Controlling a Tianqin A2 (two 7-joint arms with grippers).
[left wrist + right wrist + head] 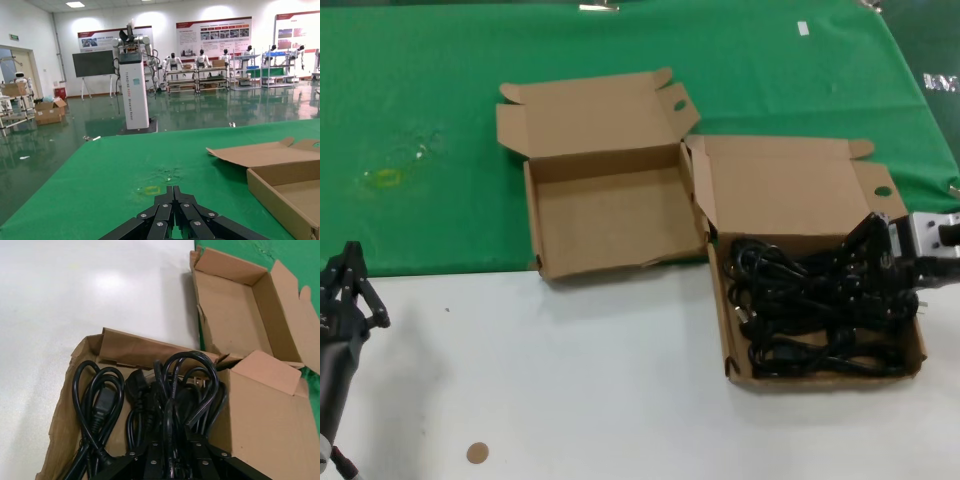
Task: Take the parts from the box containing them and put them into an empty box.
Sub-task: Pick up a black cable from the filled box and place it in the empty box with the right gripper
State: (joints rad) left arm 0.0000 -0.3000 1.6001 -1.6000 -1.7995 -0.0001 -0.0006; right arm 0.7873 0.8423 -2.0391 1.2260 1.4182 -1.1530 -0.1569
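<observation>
robot lab hall: humanoid robots point(173, 63), wall posters point(213, 36)

— What do we have under the right gripper point(170, 460)?

— We see its black fingers point(150, 460) down among the power cords point(170, 390), closed around a raised loop of cable in the larger box point(85, 347).

— And the rest of the cords?

— They lie coiled on that box's floor; one plug point(100, 410) shows inside a loop beside the gripper.

— The other box?

— The smaller box point(235, 310) sits just beyond, its tray bare, its corner touching the larger box's lid flap point(265, 400). Only the larger rests on the white surface point(75, 290), with green cloth point(295, 252) past it.
</observation>
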